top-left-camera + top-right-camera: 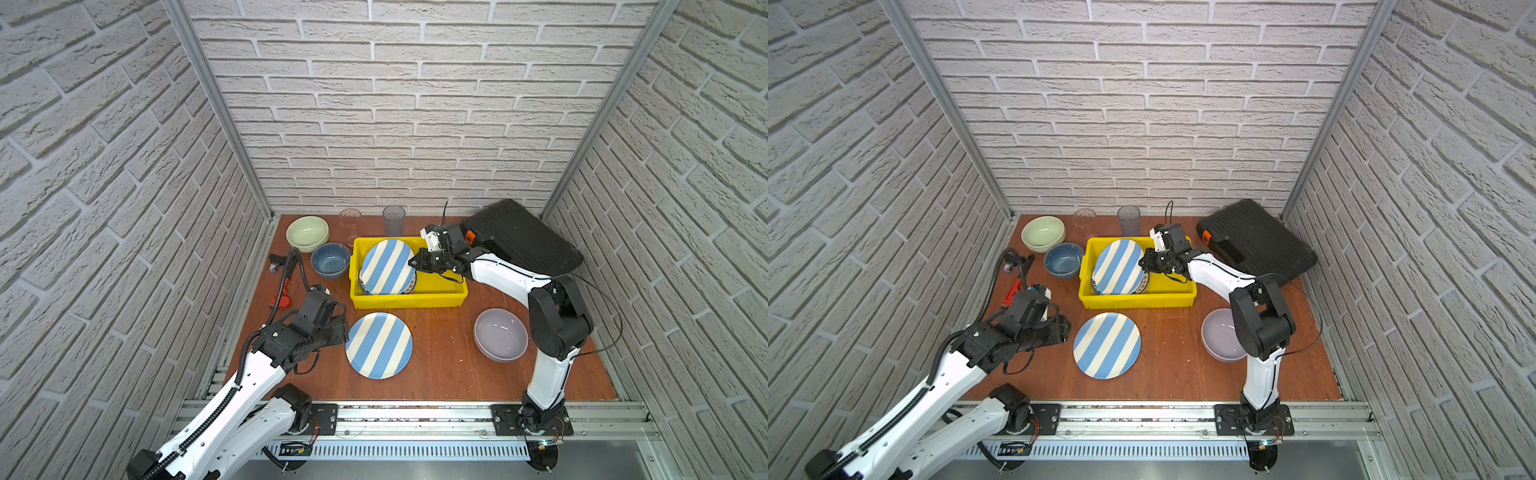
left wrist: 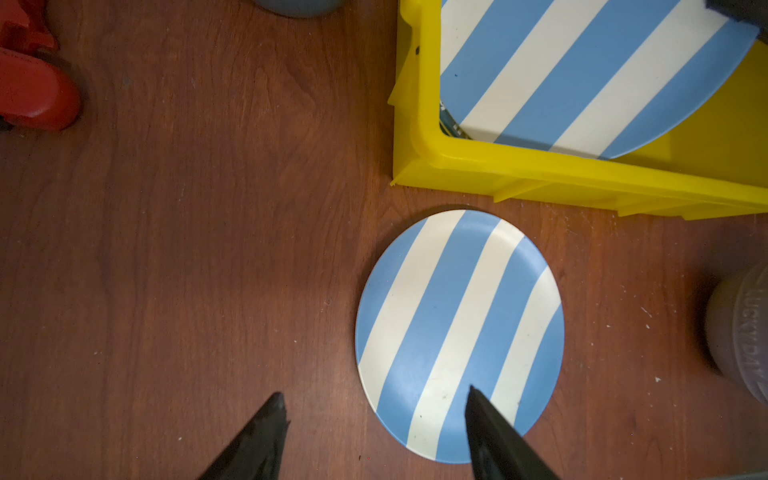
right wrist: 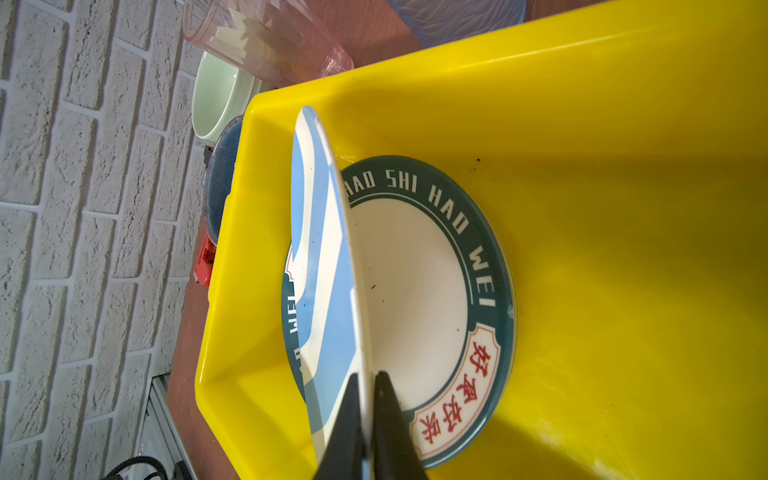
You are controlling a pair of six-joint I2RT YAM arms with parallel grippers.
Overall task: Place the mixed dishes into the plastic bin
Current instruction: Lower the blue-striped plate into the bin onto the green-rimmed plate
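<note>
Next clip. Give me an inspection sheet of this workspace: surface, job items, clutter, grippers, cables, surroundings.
Surface: brown wooden table, a few white specks, no spills seen.
Job's things: yellow bin holds the lettered plate lying flat, with the held striped plate tilted above it. The loose striped plate lies in front of the bin. Outside it: green bowl, blue bowl, pinkish tumbler, grey tumbler, lavender bowl.
Clutter: black case back right; red tool left.
Grippers: left gripper open over the loose striped plate's edge; right gripper shut on the held striped plate's rim.
Cables: black hose along the left arm; thin cable loops off the right arm.
Surroundings: brick-pattern walls, front metal rail.
</note>
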